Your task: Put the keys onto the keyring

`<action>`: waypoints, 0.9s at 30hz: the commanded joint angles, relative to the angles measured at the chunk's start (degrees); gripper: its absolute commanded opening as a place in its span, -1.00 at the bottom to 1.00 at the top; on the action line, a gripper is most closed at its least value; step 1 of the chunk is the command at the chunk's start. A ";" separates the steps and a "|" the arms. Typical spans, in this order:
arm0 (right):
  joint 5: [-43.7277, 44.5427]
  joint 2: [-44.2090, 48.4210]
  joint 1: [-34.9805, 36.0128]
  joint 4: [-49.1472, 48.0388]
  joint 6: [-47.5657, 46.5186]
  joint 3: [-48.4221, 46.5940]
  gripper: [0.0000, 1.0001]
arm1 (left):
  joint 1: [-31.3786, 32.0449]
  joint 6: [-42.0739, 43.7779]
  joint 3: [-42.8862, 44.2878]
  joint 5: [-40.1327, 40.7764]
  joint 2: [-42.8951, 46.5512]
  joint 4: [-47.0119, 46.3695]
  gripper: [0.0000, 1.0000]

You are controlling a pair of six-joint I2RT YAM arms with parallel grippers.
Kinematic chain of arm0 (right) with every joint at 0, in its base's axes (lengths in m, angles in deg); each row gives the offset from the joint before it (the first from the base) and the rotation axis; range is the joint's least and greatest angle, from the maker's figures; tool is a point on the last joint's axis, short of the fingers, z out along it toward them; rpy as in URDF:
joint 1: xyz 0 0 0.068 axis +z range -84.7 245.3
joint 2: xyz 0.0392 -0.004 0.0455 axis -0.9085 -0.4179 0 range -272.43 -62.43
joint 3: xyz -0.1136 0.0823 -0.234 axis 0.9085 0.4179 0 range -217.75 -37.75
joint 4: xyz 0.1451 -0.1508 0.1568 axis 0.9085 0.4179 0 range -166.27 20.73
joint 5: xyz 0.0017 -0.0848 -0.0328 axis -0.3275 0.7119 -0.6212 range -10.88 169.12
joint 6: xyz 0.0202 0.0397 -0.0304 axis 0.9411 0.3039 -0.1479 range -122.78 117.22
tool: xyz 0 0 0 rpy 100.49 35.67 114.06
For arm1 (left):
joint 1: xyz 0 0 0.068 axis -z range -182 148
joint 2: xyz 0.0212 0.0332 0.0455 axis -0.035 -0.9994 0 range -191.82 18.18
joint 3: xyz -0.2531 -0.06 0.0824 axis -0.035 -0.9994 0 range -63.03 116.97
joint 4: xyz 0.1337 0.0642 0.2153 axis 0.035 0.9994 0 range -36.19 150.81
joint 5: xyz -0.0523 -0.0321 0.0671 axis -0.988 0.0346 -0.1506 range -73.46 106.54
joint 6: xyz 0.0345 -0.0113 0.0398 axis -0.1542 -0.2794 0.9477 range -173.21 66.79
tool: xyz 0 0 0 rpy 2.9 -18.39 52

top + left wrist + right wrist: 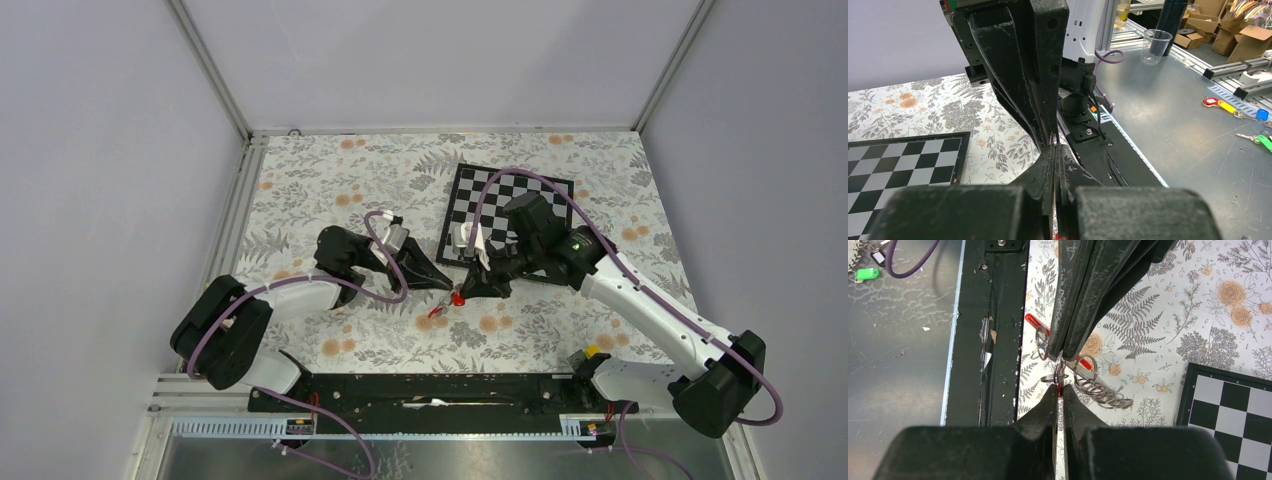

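So both arms are nose to nose over the floral-print worktop (330, 180), just in front of the black-and-white chessboard (480, 195). The left gripper (440, 281) comes in from the left and the right gripper (472, 290) from the right, with their tips basically touching.

From the right wrist cam, the right jaws are clenched on what looks like a small ring of the red keyring. All I can really make out is a small silver ring at the tips and a sliver of red between them. The left jaws are clamped shut too, with their points pressed right against that same ring. Can't tell if they're actually gripping anything or just touching it.

The keyring, a grey coiled loop with a bright red section (1087, 364), hangs right under the two sets of tips, well above the worktop. The red part runs diagonally behind the left jaws and the grey coil trails off toward the chessboard. A couple of bigger silver rings sit along the red part.
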 commanded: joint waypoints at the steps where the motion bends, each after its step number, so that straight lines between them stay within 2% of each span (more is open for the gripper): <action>1: -2.62 -0.44 -0.34 -1.84 -0.08 0.25 -0.92 | -0.14 -0.99 -0.24 -0.07 1.11 -5.82 -1.00; 5: -2.86 -0.83 -0.30 -2.12 0.24 0.31 -1.00 | -0.11 -1.38 -0.44 0.14 0.79 -6.48 -1.00; 27: -3.52 -3.06 -0.37 -3.87 2.45 0.86 -1.00 | 0.28 -0.94 -0.94 0.81 0.61 -6.41 -1.00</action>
